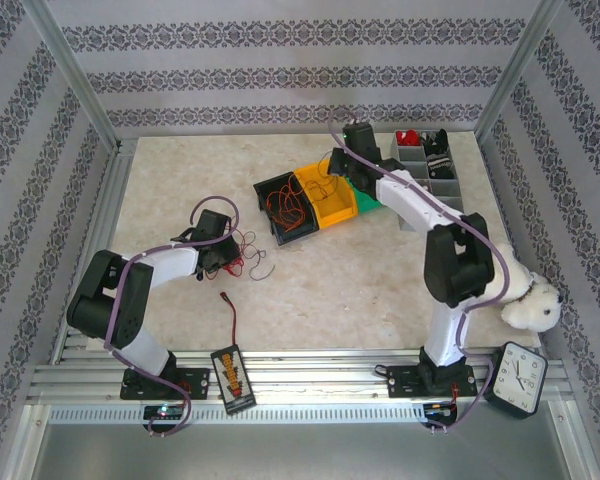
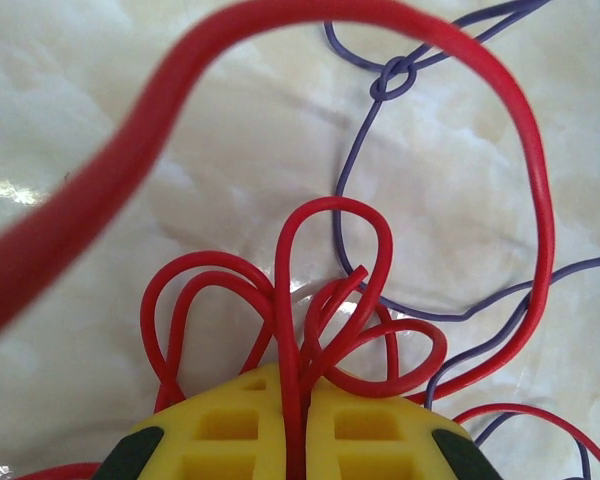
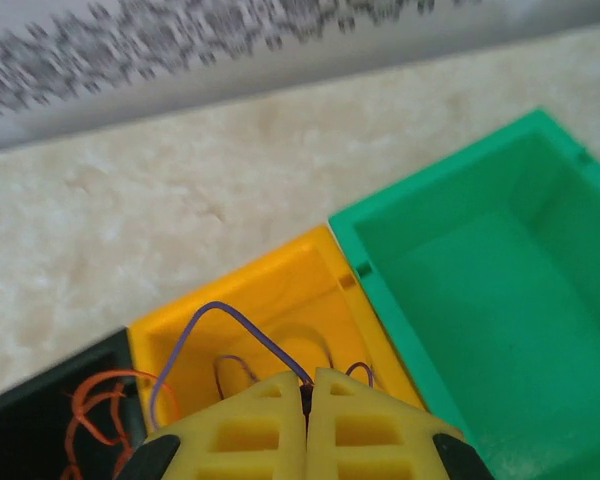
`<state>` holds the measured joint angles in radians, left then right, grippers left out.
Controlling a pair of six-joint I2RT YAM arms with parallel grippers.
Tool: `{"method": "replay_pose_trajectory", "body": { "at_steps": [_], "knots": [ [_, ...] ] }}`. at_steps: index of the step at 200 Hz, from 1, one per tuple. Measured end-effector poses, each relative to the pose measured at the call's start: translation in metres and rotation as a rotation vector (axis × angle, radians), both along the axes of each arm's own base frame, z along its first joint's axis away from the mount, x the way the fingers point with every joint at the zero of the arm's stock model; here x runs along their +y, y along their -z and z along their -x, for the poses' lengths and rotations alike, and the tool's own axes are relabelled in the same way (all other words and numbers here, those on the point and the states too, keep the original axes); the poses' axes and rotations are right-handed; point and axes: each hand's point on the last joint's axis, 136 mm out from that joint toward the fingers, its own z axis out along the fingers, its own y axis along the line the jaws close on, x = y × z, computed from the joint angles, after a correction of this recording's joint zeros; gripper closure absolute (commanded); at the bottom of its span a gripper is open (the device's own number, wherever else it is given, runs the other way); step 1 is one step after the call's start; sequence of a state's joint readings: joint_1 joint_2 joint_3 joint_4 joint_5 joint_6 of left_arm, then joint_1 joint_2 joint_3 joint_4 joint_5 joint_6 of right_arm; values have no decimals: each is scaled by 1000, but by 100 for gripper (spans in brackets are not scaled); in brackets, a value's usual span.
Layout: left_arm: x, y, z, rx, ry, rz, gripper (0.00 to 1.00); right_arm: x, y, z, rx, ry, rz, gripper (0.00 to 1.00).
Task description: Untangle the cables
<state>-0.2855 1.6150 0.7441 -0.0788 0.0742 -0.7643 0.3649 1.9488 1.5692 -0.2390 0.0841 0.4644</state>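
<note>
Left wrist view: my left pincer (image 2: 298, 425) grips bunched red cables (image 2: 283, 290), loops fanning just ahead, a knotted purple cable (image 2: 395, 75) beyond. My right pincer (image 3: 308, 388) pinches a purple strand (image 3: 250, 325) above the yellow bin (image 3: 280, 275). I'd draw apart slowly, minding that knot.

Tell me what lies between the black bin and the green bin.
The yellow bin, side by side with the black bin and green bin; the right wrist view shows it.
</note>
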Motion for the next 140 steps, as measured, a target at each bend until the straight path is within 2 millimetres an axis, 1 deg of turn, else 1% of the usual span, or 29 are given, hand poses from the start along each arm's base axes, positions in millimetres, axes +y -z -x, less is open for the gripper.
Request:
{"method": "replay_pose_trajectory", "body": {
  "at_steps": [13, 30, 42, 66, 90, 116, 127, 140],
  "knots": [
    [0, 0, -1, -1, 0, 1, 100, 3, 20, 2, 52, -12, -1, 87],
    [0, 0, -1, -1, 1, 1, 100, 7, 33, 6, 98, -23, -11, 72],
    [-1, 0, -1, 0, 3, 3, 100, 7, 36, 8, 113, -26, -17, 64],
    [-1, 0, -1, 1, 8, 9, 100, 9, 27, 12, 100, -26, -30, 53],
    [-3, -1, -1, 1, 24, 13, 100, 6, 11, 22, 77, -34, -32, 50],
    [-2, -1, -1, 0, 30, 13, 100, 4, -9, 30, 39, -44, -39, 52],
    [-2, -1, -1, 0, 33, 15, 100, 3, -11, 36, 35, -57, -43, 52],
    [-2, -1, -1, 0, 33, 17, 100, 5, -8, 44, 47, -75, -52, 53]
  ]
}}
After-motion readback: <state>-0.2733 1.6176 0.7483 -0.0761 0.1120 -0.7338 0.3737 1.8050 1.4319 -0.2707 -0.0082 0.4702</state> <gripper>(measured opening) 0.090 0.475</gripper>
